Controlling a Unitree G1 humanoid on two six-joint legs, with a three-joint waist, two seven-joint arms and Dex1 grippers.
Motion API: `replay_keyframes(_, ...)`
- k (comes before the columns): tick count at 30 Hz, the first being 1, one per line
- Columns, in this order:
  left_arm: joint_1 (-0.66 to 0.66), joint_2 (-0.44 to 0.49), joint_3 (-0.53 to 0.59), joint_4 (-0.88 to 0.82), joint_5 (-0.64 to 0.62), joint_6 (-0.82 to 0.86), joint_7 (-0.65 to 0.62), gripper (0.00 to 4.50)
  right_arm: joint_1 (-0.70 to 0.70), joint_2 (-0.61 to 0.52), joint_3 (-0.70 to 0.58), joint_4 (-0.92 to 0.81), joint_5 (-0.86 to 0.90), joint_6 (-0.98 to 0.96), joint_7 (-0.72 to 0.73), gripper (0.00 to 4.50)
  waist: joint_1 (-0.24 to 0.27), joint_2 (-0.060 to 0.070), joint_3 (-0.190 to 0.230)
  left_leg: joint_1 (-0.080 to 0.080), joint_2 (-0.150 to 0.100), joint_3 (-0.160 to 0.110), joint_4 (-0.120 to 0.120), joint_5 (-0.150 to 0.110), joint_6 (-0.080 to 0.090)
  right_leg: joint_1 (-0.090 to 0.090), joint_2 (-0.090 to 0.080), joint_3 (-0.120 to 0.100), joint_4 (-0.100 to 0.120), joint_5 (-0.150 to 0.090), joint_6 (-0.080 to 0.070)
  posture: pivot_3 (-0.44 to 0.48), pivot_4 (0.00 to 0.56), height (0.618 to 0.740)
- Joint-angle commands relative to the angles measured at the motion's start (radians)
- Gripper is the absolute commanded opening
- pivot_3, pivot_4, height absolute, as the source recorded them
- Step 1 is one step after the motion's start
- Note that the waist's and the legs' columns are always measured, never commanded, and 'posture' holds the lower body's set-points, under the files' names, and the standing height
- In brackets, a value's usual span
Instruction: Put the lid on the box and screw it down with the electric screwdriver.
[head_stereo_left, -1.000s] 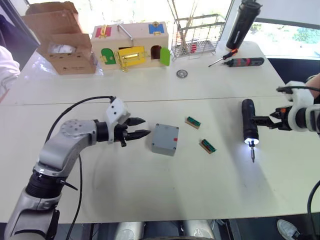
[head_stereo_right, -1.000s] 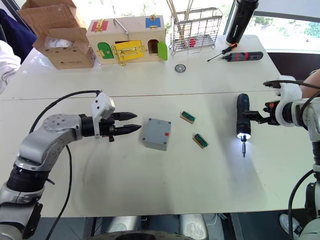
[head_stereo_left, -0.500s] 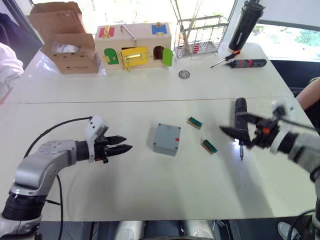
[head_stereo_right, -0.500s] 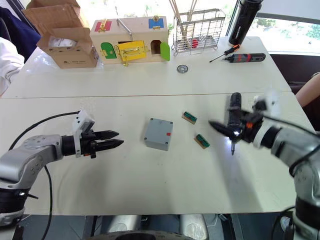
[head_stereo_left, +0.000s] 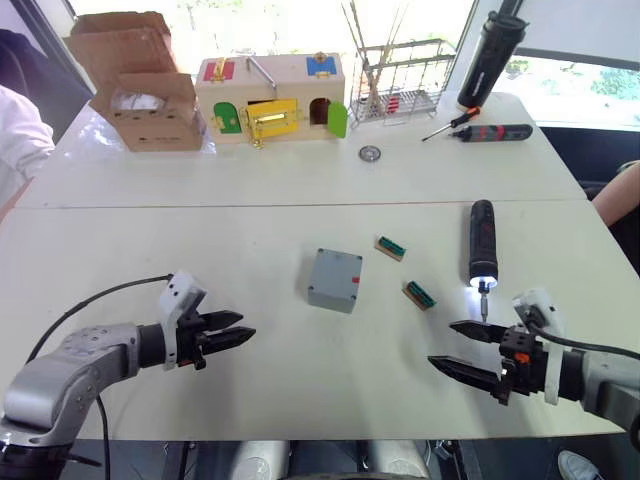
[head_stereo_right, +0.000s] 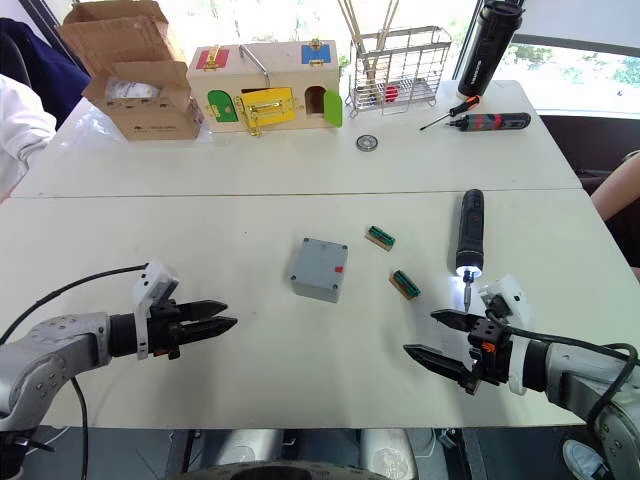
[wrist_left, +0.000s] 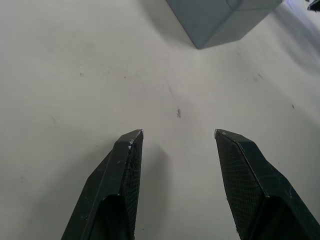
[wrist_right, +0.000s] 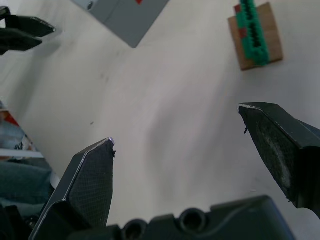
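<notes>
With both our left gripper (head_stereo_left: 232, 333) and right gripper (head_stereo_left: 463, 349) spread and empty, we risk rolling the lit electric screwdriver (head_stereo_left: 481, 242), at one o'clock of the right one, off across the counter (head_stereo_left: 300, 200) by a clumsy grab.

the grey box (head_stereo_right: 320, 269) sits mid-worktop (head_stereo_right: 250, 200) with its lid on, the electric screwdriver (head_stereo_right: 468, 234) lies free to its right, tip lit, and the left end effector (head_stereo_right: 222, 315) and right end effector (head_stereo_right: 430, 335) hover empty, fingers spread.
</notes>
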Motion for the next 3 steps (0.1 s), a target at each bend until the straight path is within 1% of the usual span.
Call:
replay_keyframes(1, 0.005, 0.016, 0.014, -0.012, 0.006, -0.028, -0.004, 2.33, -0.013, 0.01, 0.019, 0.002, 0.012, -0.03, -0.009, 4.46, 0.0, 0.0, 0.0, 0.0, 0.0, 0.0, 0.0, 0.0, 0.0, 0.0, 0.0, 0.0, 0.0, 0.0, 0.0, 0.0, 0.15, 0.74)
replay_keyframes(3, -0.004, 0.006, 0.022, -0.014, 0.001, -0.034, 0.011, 2.33, -0.021, 0.011, 0.042, 0.018, 0.003, -0.043, -0.012, 4.46, 0.0, 0.0, 0.0, 0.0, 0.0, 0.0, 0.0, 0.0, 0.0, 0.0, 0.0, 0.0, 0.0, 0.0, 0.0, 0.0, 0.15, 0.74)
